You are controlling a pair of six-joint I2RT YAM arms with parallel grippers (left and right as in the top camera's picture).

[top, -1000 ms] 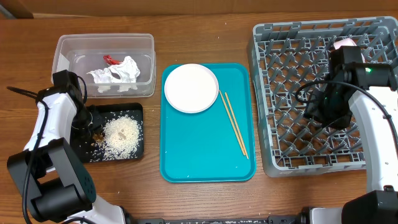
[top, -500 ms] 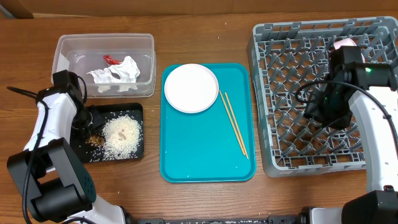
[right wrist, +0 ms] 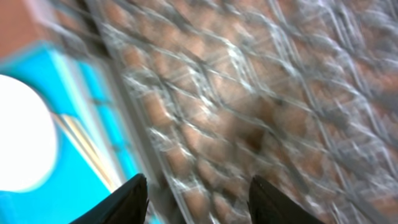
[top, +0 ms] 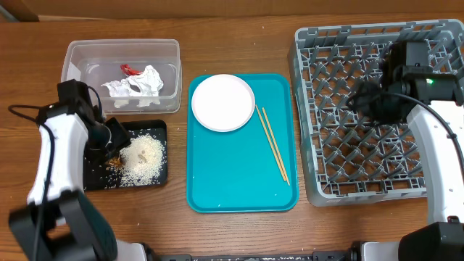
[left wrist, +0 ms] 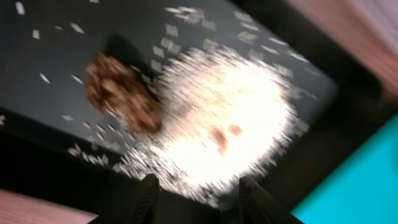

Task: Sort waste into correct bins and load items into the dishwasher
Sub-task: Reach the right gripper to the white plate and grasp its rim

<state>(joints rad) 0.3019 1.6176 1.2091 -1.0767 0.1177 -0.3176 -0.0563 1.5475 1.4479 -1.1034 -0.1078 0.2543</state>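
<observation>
Left wrist view shows the small brown food lump (left wrist: 121,93) lying free on the shallow black rectangular tray (left wrist: 56,56), touching the edge of the heap of loose white rice grains (left wrist: 227,134). The left gripper (left wrist: 199,183), narrower a second ago, now hangs above them with its fingers parted and nothing between them. The lump looks released, but the food waste is not sorted yet. In the clear plastic rectangular tub (top: 72,54) just behind sit the crumpled white paper napkin (top: 134,85) and small shiny red wrapper (top: 130,70). The round white plate (top: 222,102) and thin wooden chopsticks (top: 274,143) wait on the teal tray (top: 239,181), probably next. The right gripper (right wrist: 198,183), half open and empty, has swung toward the back of the grey pegged dish rack (top: 326,181).
</observation>
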